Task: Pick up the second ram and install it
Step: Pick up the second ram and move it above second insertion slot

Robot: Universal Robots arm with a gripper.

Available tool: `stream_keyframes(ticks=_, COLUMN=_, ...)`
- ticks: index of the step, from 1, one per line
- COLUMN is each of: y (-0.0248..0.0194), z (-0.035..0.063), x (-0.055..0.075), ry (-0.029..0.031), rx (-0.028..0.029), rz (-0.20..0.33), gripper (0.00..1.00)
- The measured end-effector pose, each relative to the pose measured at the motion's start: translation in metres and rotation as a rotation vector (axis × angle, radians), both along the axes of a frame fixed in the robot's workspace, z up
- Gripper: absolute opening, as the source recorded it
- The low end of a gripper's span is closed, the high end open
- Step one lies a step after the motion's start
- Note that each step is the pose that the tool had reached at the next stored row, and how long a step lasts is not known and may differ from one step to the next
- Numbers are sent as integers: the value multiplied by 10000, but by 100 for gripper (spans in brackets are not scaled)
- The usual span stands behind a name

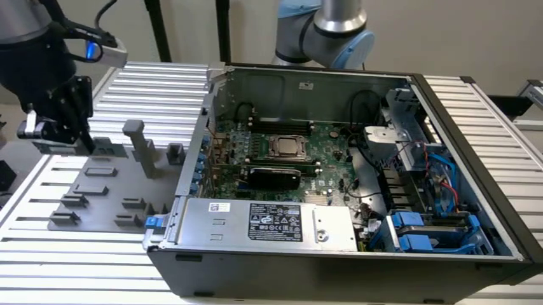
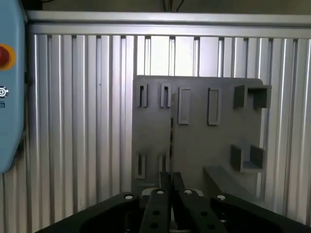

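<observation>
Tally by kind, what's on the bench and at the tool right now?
open gray metal computer case: 1
flat gray plastic fixture plate: 1
thin edge-on RAM stick: 1
black robot gripper: 1
Total: 4

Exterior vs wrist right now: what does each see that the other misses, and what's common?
Exterior adds: the open PC case, its motherboard and the power supply. Wrist adds: what looks like the ram, a thin edge-on strip in line with the tool, plus a blue panel with a red button. Both: the tool over the gray fixture plate on the slatted table.
</observation>
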State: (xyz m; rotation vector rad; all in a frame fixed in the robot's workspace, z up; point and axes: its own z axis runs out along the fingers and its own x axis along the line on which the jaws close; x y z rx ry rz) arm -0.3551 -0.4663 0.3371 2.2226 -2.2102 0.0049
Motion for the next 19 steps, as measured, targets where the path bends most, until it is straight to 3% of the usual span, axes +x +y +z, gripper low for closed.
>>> stream_keyframes(ticks=15, y=39, z=679, x=602, ry=-1, rx=0, rz=0, gripper=0)
stream_keyframes(ticks=19, y=65, z=796, x=753, ry=0, rx=0, rz=0, gripper=0)
